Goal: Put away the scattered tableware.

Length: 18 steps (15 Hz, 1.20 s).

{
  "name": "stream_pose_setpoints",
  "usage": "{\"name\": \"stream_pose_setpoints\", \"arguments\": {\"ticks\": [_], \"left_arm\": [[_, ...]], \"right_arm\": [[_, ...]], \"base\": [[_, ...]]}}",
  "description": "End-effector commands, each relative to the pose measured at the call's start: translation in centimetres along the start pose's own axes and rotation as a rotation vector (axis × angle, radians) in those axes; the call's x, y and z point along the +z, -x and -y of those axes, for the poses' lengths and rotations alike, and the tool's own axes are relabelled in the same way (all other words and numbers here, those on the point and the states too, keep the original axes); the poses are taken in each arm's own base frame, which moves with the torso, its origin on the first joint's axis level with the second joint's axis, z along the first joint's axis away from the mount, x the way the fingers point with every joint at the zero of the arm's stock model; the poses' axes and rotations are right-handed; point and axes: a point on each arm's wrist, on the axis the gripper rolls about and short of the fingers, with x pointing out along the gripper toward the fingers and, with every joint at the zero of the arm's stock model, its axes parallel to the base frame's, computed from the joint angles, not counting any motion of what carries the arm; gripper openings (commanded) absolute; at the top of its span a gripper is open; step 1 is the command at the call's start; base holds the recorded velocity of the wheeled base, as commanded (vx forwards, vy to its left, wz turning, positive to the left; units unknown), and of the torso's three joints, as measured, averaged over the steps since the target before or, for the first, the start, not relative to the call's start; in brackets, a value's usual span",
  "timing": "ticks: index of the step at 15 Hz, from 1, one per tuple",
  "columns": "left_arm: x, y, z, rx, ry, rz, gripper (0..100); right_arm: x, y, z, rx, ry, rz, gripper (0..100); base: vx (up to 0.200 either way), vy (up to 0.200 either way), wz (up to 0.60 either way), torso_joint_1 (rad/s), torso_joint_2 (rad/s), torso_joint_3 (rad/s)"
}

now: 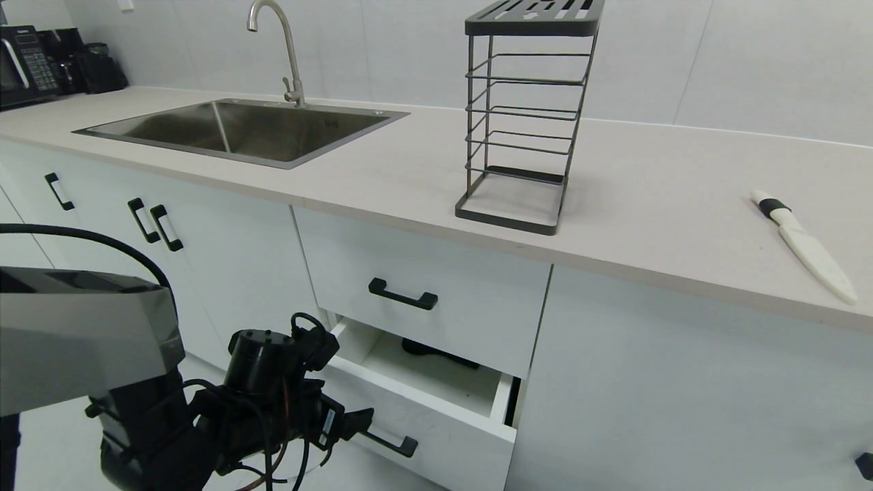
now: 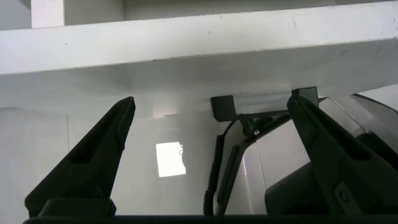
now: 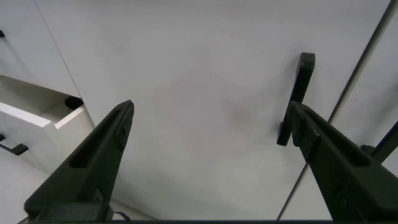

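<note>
**Knife at the far right, both grippers low and empty**

The left gripper (image 1: 361,421) sits low at the near left, in front of the cabinets. Its 2 fingers are spread apart with nothing between them. It is just beside the black handle (image 1: 392,443) of the open drawer (image 1: 436,402). A dark item (image 1: 436,354) lies at the back of that drawer; what it is cannot be told.

The right gripper (image 3: 211,107) is also released and empty. It faces a white door (image 3: 186,93) under the counter (image 1: 648,177), to the right of the drawer.

The knife (image 1: 805,247) is the 1 piece of tableware lying loose. It rests flat on the counter at the far right, close to the front edge. It is well apart from the wire rack (image 1: 525,116), which stands mid-counter to the right of the sink (image 1: 245,129).

The pickup turns on where the knife lies. It is above both grippers and to their right, and much farther from the left one. The right arm looks the nearer of the 2, so the pickup likely falls to it. The knife's long axis runs on a diagonal: the banded grip end points far and left, and the blade tip points near and right, toward the counter edge. A grasp would probably need the fingers turned across that diagonal and closing on the grip end. Whether the knife belongs in the rack's slotted top or in the drawer cannot be settled from here.
</note>
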Motion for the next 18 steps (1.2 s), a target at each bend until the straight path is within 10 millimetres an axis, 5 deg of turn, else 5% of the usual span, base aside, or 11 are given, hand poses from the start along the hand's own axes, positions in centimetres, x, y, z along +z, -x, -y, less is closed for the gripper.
{"name": "stream_pose_setpoints", "arguments": {"ticks": [1, 18], "left_arm": [[0.3, -0.9, -0.1, 0.000, -0.001, 0.006, 100], [3.3, -5.5, -2.1, 0.030, 0.001, 0.139, 100]], "right_arm": [[0.0, 0.0, 0.0, 0.000, 0.000, -0.001, 100], [0.0, 0.0, 0.0, 0.000, 0.000, -0.001, 100]], "base": [[0.000, 0.000, 0.00, 0.000, 0.00, 0.000], [0.000, 0.000, 0.00, 0.000, 0.00, 0.000]]}}
